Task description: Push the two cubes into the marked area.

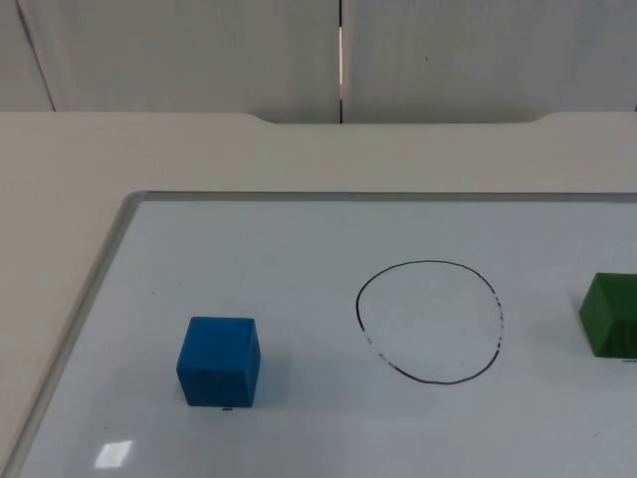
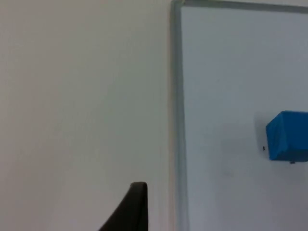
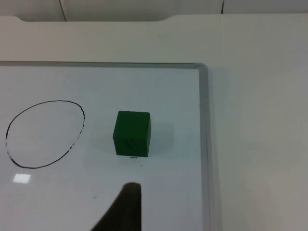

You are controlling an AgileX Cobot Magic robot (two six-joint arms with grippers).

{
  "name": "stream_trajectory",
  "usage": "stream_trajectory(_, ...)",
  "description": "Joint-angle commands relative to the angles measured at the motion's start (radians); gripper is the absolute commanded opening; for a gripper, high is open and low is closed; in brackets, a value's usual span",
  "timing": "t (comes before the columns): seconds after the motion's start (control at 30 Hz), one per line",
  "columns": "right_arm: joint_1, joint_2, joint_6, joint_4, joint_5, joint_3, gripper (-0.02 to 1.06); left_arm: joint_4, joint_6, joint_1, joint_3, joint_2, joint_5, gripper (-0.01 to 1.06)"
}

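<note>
Neither cube is sitting inside the ring yet, so the whole job is still waiting to be done. Going left to right in the top view: the blue cube is resting on the whiteboard well left of the ring, the ring itself is lying bare, and the green cube is standing to its right, cut by the picture's edge. Both need pushing inward, blue rightward and green leftward.

The left wrist view is showing what the top view is not: the left gripper is hovering over the bare desk, outside the board's frame, with the blue cube well apart from it. The right wrist view is giving the green cube whole, between ring and frame, with the right gripper hanging near it. I cannot tell how far either pair of jaws is standing open; neither seems to be holding anything
</note>
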Motion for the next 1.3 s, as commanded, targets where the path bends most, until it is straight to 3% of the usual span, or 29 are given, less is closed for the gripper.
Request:
stream_trajectory(0.0, -0.007, -0.004, 0.000, 0.001, -0.007, 0.001, 1.05, -0.066, 0.039, 0.003, -0.007, 0.045, -0.068, 1.05)
stream_trajectory(0.2, -0.007, -0.004, 0.000, 0.001, -0.007, 0.001, 1.05, -0.201, 0.142, 0.003, -0.007, 0.182, -0.148, 1.05)
stream_trajectory(0.37, -0.007, -0.004, 0.000, 0.001, -0.007, 0.001, 1.05, -0.342, 0.256, 0.003, -0.007, 0.309, -0.188, 0.95)
stream_trajectory(0.47, -0.007, -0.004, 0.000, 0.001, -0.007, 0.001, 1.05, -0.498, 0.373, 0.003, -0.007, 0.425, -0.188, 0.74)
stream_trajectory(0.57, -0.007, -0.004, 0.000, 0.001, -0.007, 0.001, 1.05, -0.619, 0.482, 0.003, -0.007, 0.537, -0.186, 0.46)
stream_trajectory(0.6, -0.007, -0.004, 0.000, 0.001, -0.007, 0.001, 1.05, -0.619, 0.482, 0.003, -0.007, 0.537, -0.186, 0.46)
stream_trajectory(0.77, -0.007, -0.004, 0.000, 0.001, -0.007, 0.001, 1.05, -0.735, 0.620, 0.003, -0.007, 0.689, -0.227, 0.03)
stream_trajectory(1.07, -0.007, -0.004, -0.002, 0.001, -0.007, 0.001, 1.05, -0.773, 0.639, -0.010, -0.007, 0.848, -0.331, 0.00)
stream_trajectory(1.27, -0.007, -0.004, -0.004, 0.002, -0.007, 0.001, 1.05, -0.787, 0.643, -0.091, -0.007, 0.963, -0.470, 0.00)
